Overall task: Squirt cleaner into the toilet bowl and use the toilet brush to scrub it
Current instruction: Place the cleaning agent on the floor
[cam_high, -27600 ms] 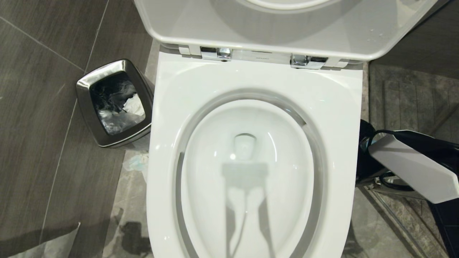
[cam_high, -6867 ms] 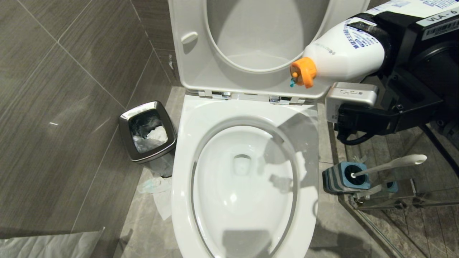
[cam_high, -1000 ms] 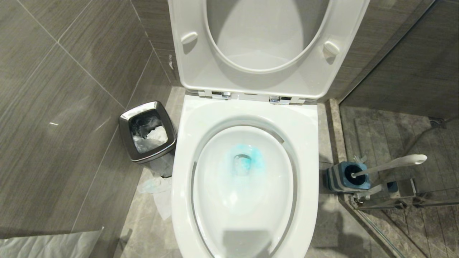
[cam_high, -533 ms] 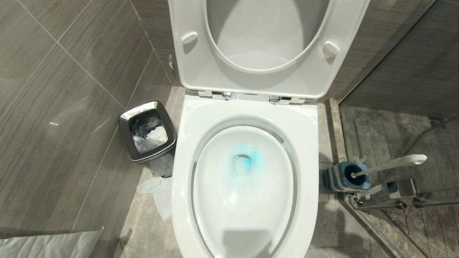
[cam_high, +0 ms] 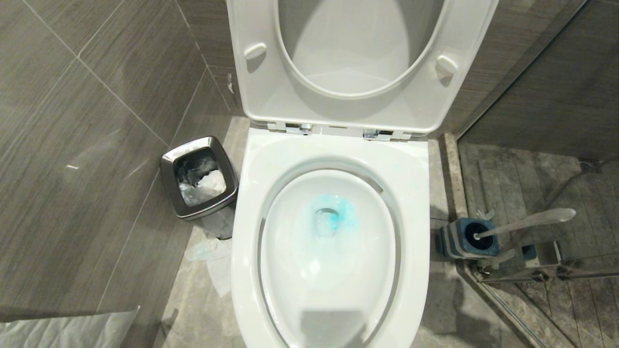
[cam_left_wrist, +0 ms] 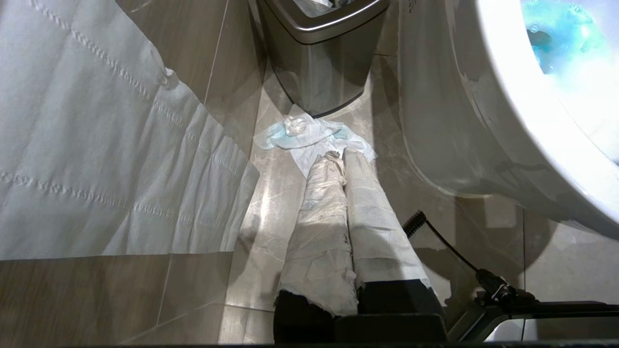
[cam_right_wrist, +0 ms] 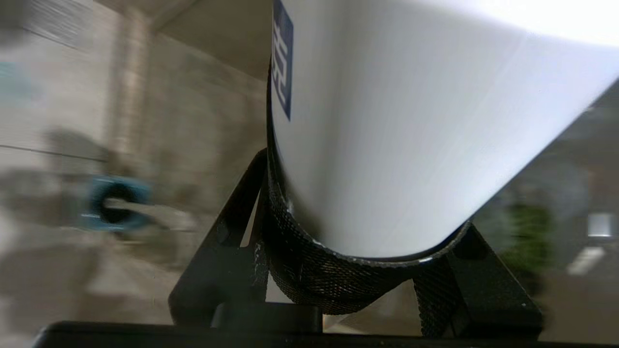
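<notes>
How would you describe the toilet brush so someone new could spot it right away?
Find the white toilet; the toilet brush stands on the floor to its right, by the glass partition. Its pale slim handle leans out of a square blue-and-grey holder, unlike the steel bin on the toilet's other side.

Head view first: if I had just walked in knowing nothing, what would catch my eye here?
Probably the teal-blue cleaner pooled at the bottom of the white toilet bowl, whose seat and lid stand raised. Right of the bowl, on the floor, the toilet brush sits in its blue-and-grey holder, while a steel bin stands to the bowl's left. In the right wrist view, the right gripper grips the white cleaner bottle.
</notes>
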Tool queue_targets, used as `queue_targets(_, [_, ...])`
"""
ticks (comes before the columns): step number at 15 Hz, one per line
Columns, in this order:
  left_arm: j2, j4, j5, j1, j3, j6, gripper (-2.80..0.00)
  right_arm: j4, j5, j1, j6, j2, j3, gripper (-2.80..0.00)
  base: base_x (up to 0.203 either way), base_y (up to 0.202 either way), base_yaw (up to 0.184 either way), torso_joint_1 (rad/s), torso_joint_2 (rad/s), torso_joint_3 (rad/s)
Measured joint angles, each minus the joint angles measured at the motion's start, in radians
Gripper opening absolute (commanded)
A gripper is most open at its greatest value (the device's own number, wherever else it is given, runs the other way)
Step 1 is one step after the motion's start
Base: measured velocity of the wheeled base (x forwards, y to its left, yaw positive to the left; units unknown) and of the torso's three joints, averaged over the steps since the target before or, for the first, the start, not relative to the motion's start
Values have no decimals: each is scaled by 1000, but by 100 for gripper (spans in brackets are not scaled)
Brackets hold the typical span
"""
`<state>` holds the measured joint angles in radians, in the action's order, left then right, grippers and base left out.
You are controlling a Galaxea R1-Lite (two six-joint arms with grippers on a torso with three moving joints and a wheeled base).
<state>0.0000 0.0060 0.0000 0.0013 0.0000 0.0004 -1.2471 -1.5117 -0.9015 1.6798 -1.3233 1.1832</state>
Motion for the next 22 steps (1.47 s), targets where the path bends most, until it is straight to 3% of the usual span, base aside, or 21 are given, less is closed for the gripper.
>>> queue_targets(2, [0, 0, 0, 0, 0, 0, -280, 131, 47, 68, -6, 34, -7, -280, 0, 0, 0, 0, 0, 0])
queue_targets(5, [0, 0, 0, 0, 0, 0, -280, 195, 87, 135, -20, 60, -3, -280, 0, 0, 0, 0, 0, 0])
queue_targets(9, [0, 0, 0, 0, 0, 0, -280, 205, 198, 149, -146, 64, 6, -280, 0, 0, 0, 0, 0, 0])
queue_targets(12, [0, 0, 0, 0, 0, 0, -280, 205, 205, 150, -257, 57, 9, -280, 0, 0, 0, 0, 0, 0])
queue_targets(16, [0, 0, 0, 0, 0, 0, -280, 299, 218, 225, -263, 60, -4, -280, 0, 0, 0, 0, 0, 0])
queue_targets(19, [0, 0, 0, 0, 0, -1, -280, 452, 353, 349, -272, 69, -6, -280, 0, 0, 0, 0, 0, 0])
queue_targets(22, [0, 0, 0, 0, 0, 0, -280, 652, 509, 431, -399, 75, 36, -280, 0, 0, 0, 0, 0, 0])
